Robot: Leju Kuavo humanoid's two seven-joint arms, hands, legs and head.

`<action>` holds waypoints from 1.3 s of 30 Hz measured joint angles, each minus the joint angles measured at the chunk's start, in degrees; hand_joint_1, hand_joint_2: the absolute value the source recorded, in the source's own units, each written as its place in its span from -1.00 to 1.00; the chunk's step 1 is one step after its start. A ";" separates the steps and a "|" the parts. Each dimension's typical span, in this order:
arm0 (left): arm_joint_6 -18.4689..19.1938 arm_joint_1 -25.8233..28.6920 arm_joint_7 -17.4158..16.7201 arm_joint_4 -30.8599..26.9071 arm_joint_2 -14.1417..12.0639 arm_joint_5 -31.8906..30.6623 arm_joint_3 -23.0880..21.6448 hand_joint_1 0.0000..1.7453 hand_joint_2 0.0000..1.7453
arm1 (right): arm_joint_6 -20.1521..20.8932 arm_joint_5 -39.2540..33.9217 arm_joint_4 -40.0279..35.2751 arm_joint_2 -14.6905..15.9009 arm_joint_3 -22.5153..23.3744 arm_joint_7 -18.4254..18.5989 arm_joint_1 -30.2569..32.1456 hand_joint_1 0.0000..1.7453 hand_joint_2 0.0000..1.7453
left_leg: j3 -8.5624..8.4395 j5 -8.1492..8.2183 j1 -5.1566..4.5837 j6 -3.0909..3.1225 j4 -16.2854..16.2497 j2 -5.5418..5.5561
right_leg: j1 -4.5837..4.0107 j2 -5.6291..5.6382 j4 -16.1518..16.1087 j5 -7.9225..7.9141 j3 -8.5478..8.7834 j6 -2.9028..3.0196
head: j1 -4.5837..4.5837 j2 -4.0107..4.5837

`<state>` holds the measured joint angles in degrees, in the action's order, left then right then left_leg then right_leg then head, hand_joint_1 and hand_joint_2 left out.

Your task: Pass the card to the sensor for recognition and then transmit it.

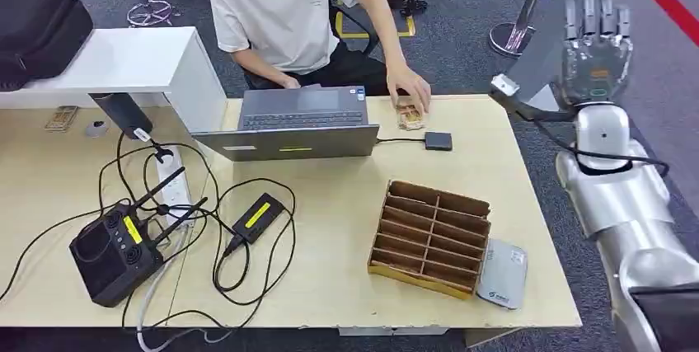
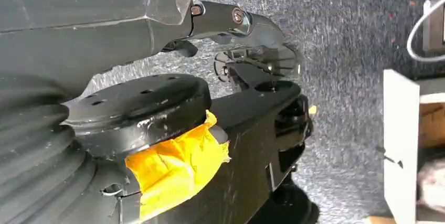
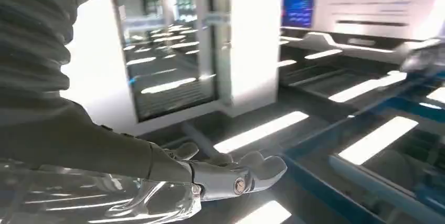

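Note:
At the table's far side a person's hand (image 1: 410, 88) rests on a small tan card stack (image 1: 410, 115). Just right of it, a small black sensor box (image 1: 438, 141) lies cabled to the grey laptop (image 1: 301, 125). My right hand (image 1: 595, 45) is raised beyond the table's right edge, fingers stretched upward and apart, holding nothing. The right wrist view shows that hand (image 3: 220, 177) flat and empty against ceiling lights. My left hand (image 2: 157, 19) hangs low over grey carpet, its fingers (image 2: 246, 22) extended with nothing in them.
A brown cardboard divider box (image 1: 430, 237) stands at the front right, with a grey flat device (image 1: 503, 274) beside it. A black controller (image 1: 111, 253), a power strip (image 1: 169, 183) and tangled cables fill the left half. A white cabinet (image 1: 124, 59) stands at the back left.

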<state>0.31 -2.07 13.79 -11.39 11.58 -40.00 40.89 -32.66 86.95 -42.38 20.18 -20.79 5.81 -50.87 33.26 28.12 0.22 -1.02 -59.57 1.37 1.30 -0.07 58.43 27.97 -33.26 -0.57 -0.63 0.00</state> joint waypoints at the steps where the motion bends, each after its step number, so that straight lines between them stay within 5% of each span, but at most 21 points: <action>1: -0.18 0.03 -0.09 0.00 0.00 0.16 0.35 -1.00 1.00 | 0.25 -0.24 0.02 2.21 0.64 -0.02 0.24 -1.00 1.00 | 0.06 0.03 -0.01 0.05 -0.01 0.09 | 0.00 -0.11 0.00 0.01 0.03 -0.01 | 0.00 0.00; 10: -0.66 0.33 -0.63 0.00 -0.24 1.20 3.48 -1.00 1.00 | 4.51 0.06 0.70 22.26 8.20 0.41 7.25 -1.00 1.00 | 0.24 0.15 -0.02 0.21 -0.03 0.27 | 0.00 -0.30 -0.03 0.10 0.01 -0.14 | 0.02 0.00; 15: -0.68 0.10 -0.64 0.00 -0.26 1.27 4.20 -1.00 1.00 | 5.60 0.70 0.83 26.48 9.79 0.59 9.26 -1.00 1.00 | 0.02 0.25 -0.02 0.36 -0.02 -0.15 | 0.00 0.13 -0.01 0.09 -0.02 -0.13 | 0.00 0.00; 20: -0.96 0.05 -1.20 0.00 -0.22 2.21 5.27 -1.00 1.00 | 15.33 -0.22 2.93 33.58 13.54 6.40 16.14 -1.00 1.00 | 0.01 0.21 0.00 0.39 -0.05 0.70 | -0.02 -0.71 -0.09 0.34 0.22 -0.35 | 0.00 0.00; 24: -1.31 0.27 -2.56 0.00 -0.13 3.17 6.98 -1.00 1.00 | 24.27 -7.42 10.46 39.17 23.32 6.71 31.05 -1.00 1.00 | -0.06 0.38 0.06 0.52 -0.01 1.36 | -0.08 -1.36 -0.26 0.69 0.70 -0.46 | 0.02 0.00; 27: -2.08 0.33 -4.31 0.00 -0.07 2.10 7.52 -1.00 1.00 | 26.07 -13.15 18.63 38.88 32.67 7.38 41.72 -1.00 1.00 | -0.05 0.56 0.03 0.66 0.04 1.40 | -0.05 -1.42 -0.30 0.77 0.78 -0.46 | -0.02 0.00; 31: -2.54 0.25 -5.29 0.00 -0.07 0.81 7.57 -1.00 1.00 | 32.97 -17.29 26.34 34.26 40.97 12.55 49.39 -1.00 1.00 | -0.23 0.74 0.02 0.67 0.10 0.96 | -0.04 -0.93 -0.30 0.81 0.75 -0.40 | 0.02 0.00; 39: -3.39 -0.17 -5.95 0.00 0.00 -0.63 7.57 -1.00 1.00 | 37.73 -19.45 30.67 16.66 48.07 19.12 52.93 -1.00 1.00 | -0.72 0.77 0.06 0.61 0.33 -0.08 | -0.08 0.05 -0.28 0.75 0.83 -0.30 | -0.02 0.00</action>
<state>-3.08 -2.24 7.85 -11.39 11.59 -40.63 48.46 5.07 67.50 -11.72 36.84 27.28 24.94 2.06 32.54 28.89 0.28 -0.41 -59.24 1.29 1.22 -0.03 58.15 28.72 -32.44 -0.88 -0.66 0.00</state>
